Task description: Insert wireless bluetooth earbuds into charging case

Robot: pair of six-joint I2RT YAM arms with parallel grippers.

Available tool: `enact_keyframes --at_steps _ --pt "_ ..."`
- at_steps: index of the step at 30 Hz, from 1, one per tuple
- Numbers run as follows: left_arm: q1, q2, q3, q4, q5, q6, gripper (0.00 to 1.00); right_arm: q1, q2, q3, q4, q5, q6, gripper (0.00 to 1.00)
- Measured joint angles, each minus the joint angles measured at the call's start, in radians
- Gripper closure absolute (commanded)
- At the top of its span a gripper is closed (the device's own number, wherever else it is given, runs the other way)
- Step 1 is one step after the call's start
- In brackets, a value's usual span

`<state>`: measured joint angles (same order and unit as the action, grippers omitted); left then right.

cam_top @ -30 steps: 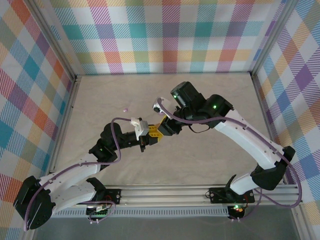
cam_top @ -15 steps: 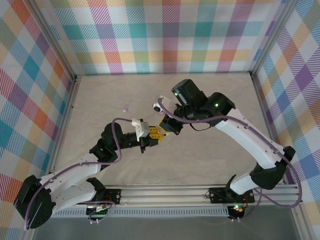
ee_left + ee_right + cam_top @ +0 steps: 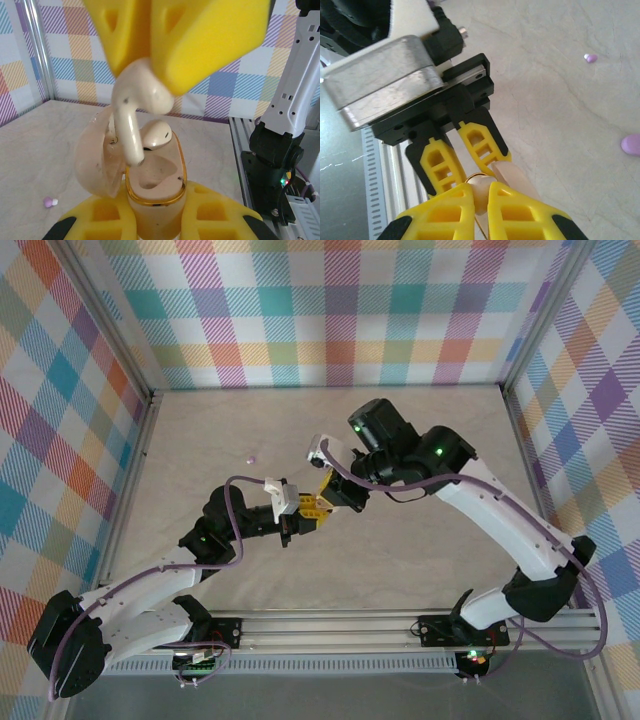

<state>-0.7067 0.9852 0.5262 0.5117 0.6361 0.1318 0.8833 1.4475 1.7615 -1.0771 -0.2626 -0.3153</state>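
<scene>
My left gripper [image 3: 155, 222] is shut on a cream charging case [image 3: 156, 192] with a gold rim, held upright with its lid [image 3: 96, 155] swung open to the left. One cream earbud [image 3: 158, 135] sits in the far slot. My right gripper [image 3: 479, 194] is shut on a second cream earbud [image 3: 136, 102], whose stem points down at the edge of the near slot [image 3: 147, 177]. In the top view the two grippers [image 3: 293, 515] [image 3: 326, 497] meet at mid-table. A light purple earbud [image 3: 249, 459] lies loose on the table to their left.
The purple bud [image 3: 590, 58] lies on the beige tabletop [image 3: 420, 540], and another purple rounded piece [image 3: 631, 144] sits at the right edge of the right wrist view. Plaid walls enclose the table. The aluminium rail [image 3: 330, 625] runs along the near edge.
My right gripper has closed tighter on the cream earbud and shifted slightly with it above the case. The left arm and the case have stayed in place.
</scene>
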Motion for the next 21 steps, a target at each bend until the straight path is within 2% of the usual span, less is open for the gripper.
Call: enact_keyframes --at_steps 12,21 --pt "0.0 0.0 0.0 0.015 0.007 0.0 1.0 0.009 -0.03 -0.013 -0.016 -0.03 -0.08 0.89" --pt "0.0 0.0 0.0 0.014 0.015 0.0 1.0 0.023 -0.003 -0.015 -0.025 0.01 -0.126 0.9"
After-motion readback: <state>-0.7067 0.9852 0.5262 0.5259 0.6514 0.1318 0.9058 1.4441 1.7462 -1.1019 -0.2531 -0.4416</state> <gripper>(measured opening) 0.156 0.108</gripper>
